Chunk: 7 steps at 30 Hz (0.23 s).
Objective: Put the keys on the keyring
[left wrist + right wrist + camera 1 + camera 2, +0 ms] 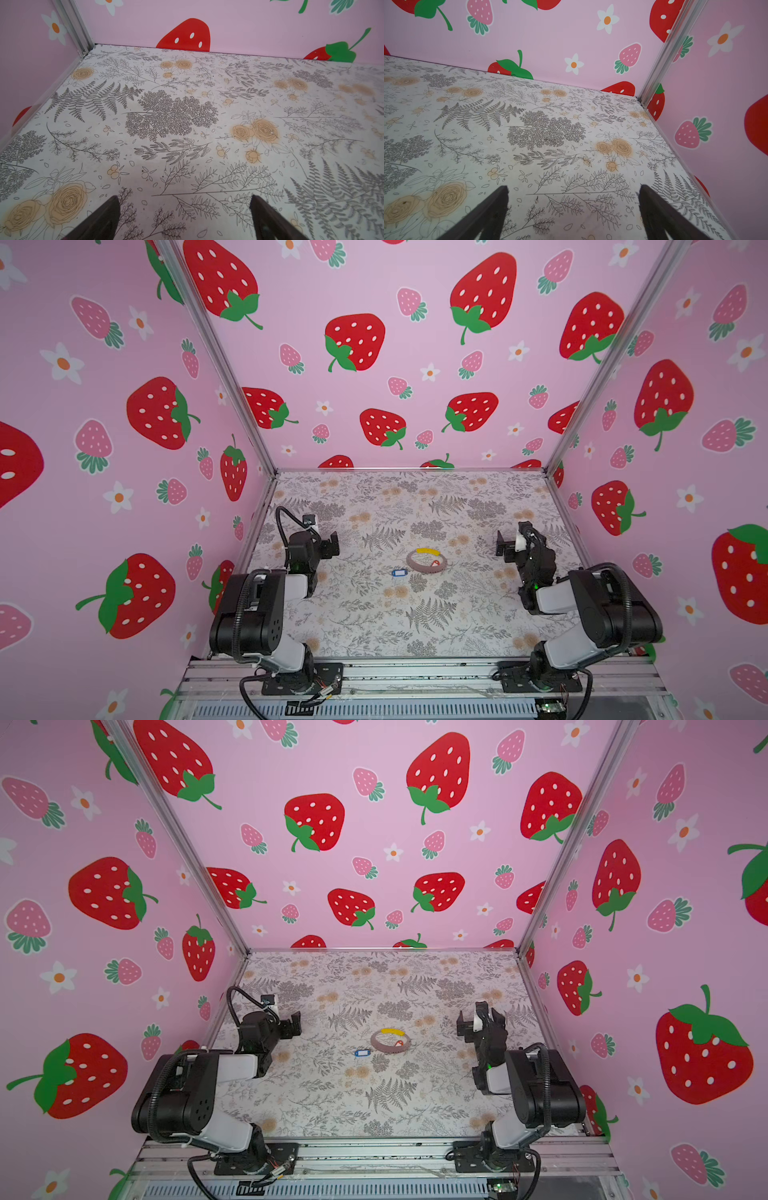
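Two keys [399, 572] [435, 563] lie around the middle of the counter [374, 622], seen mostly as small oblong tags; the dark metal is too small to make out. The blue tag [362, 1052] lies flat just left of the keyring [426, 570] and slightly nearer, apart from it. The red tag [399, 1043] sits inside the hoop at its right rim; whether it is threaded on I cannot tell. The keyring is a thin grey hoop lying flat, with a yellow section [428, 551] on its far side.

The counter has a pale print of grey ferns and tan roses. Pink strawberry walls [124, 406] meet at a metal frame [232, 377].

The left hand [185, 218] and right hand [573, 214] hover wide apart, jaws spread, empty.
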Tool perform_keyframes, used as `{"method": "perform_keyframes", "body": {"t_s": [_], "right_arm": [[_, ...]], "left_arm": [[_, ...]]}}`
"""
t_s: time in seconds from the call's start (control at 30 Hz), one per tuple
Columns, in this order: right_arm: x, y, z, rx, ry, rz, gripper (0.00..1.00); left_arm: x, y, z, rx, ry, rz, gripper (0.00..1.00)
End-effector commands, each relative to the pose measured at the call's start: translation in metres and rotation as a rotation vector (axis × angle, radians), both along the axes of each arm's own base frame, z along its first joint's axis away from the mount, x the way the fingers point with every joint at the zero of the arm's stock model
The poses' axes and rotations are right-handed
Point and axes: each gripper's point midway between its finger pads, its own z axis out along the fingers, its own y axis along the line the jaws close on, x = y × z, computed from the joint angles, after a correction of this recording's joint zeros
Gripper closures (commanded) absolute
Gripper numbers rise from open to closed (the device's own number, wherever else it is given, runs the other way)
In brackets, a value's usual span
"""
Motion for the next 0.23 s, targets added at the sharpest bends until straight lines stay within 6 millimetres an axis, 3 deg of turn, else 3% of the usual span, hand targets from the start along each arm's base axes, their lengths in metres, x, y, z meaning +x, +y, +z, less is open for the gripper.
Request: {"method": "perform_keyframes", "body": {"t_s": [0.0, 0.2], "right_arm": [[0.0058, -0.0043, 0.0044, 0.021, -0.01, -0.026, 0.01], [0.004, -0.0058, 0.0062, 0.024, -0.018, -0.033, 0.01]], "left_arm": [[0.0055, -0.001, 0.0051, -0.01, -0.01, -0.005, 0.01], [0.0057, -0.0017, 0.0053, -0.009, -0.009, -0.006, 0.01]]}}
